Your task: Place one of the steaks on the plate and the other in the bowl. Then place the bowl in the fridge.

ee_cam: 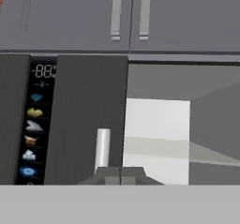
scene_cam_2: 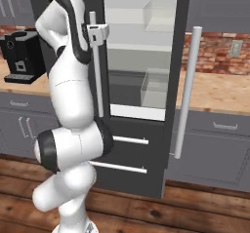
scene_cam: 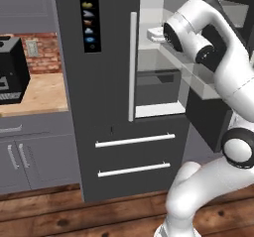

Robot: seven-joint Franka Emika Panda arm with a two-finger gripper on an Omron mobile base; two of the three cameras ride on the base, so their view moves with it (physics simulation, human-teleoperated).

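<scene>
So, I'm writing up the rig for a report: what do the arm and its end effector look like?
The arm is glossy white, made of rounded, bulbous links with dark grey to black bands at the joints. No cables or markings show. The end effector is small, with a pale grey-white body and two short dark finger tips.

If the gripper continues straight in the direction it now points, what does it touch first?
Probably the fridge: the shut gripper faces the edge of its closed left door, beside the handle. Slightly right lies the open compartment; depth is unclear.
</scene>
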